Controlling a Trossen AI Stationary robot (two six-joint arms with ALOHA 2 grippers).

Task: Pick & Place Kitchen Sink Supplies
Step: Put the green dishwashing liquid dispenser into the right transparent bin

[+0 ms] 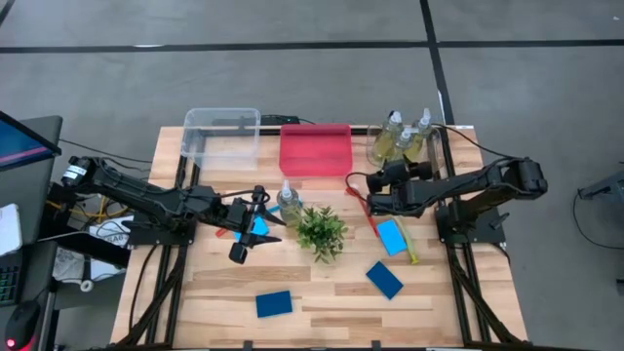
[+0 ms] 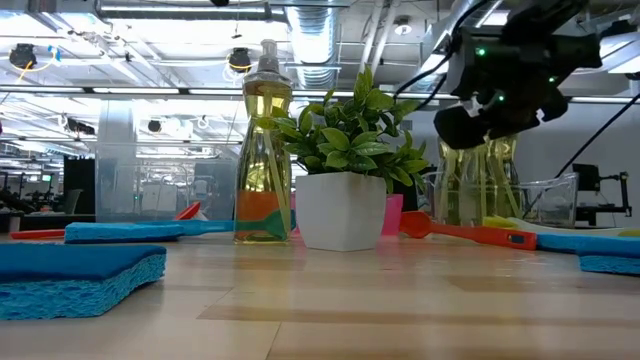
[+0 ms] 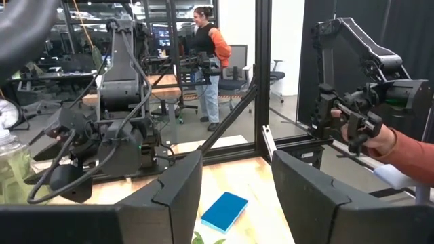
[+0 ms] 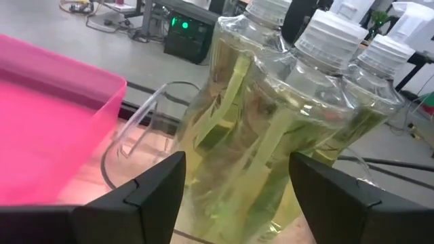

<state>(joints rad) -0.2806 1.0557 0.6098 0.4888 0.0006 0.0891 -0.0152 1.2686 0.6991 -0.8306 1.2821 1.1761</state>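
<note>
Three pump bottles (image 4: 285,115) of yellow-green liquid stand together in a clear round container (image 1: 398,146) at the table's far right. My right gripper (image 1: 404,170) hangs open just in front of them, its fingers (image 4: 146,186) either side of the cluster's base, touching nothing that shows. A single bottle (image 1: 289,200) stands mid-table beside the plant (image 1: 321,232). My left gripper (image 1: 255,219) is open and level left of that bottle, above a blue piece (image 1: 259,226) and a red brush (image 1: 223,232). Blue sponges (image 1: 274,304) (image 1: 384,280) (image 1: 392,236) lie flat on the wood.
A pink bin (image 1: 315,148) and a clear bin (image 1: 222,135) stand along the far edge. A red brush (image 1: 363,210) and a yellow brush (image 1: 409,250) lie under the right arm. A person's sleeved hand (image 3: 386,142) shows beyond the table's right side.
</note>
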